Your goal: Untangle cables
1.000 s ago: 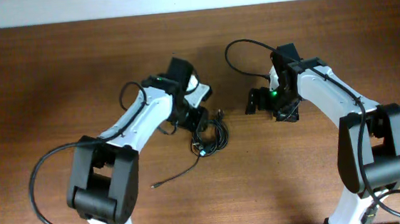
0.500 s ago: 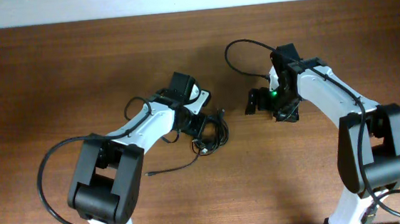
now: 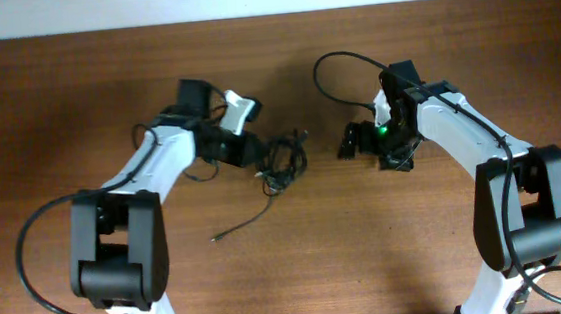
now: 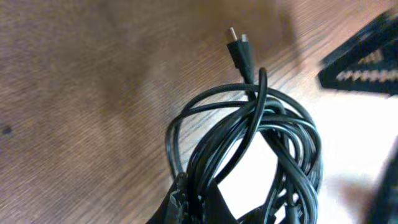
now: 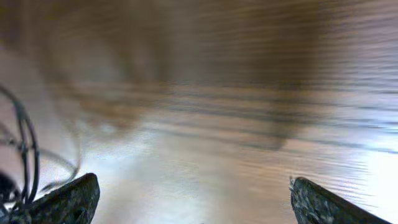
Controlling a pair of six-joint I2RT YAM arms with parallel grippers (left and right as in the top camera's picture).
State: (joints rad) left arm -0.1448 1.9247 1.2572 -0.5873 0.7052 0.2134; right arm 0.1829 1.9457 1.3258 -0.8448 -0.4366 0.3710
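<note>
The cables (image 3: pixel 283 162) lie as a tangled black coil on the wooden table, left of centre in the overhead view. One loose end (image 3: pixel 228 231) trails toward the front left. My left gripper (image 3: pixel 258 156) is shut on the coil's left side. In the left wrist view the cables (image 4: pixel 249 137) loop out from my left gripper (image 4: pixel 196 208), and a small plug (image 4: pixel 240 48) points away at the top. My right gripper (image 3: pixel 348 142) stands open to the right of the coil, apart from it. The right wrist view shows my right gripper (image 5: pixel 196 205) with bare table between its fingers (image 5: pixel 68 199).
A thick black arm cable (image 3: pixel 339 67) arcs above the right arm. A thin strand of cable (image 5: pixel 25 155) shows at the left edge of the right wrist view. The wooden table (image 3: pixel 419 256) runs out to a pale back edge.
My left gripper has shut on the cable coil and moved left and back, dragging the coil and its trailing end along. The right arm has hardly moved.
</note>
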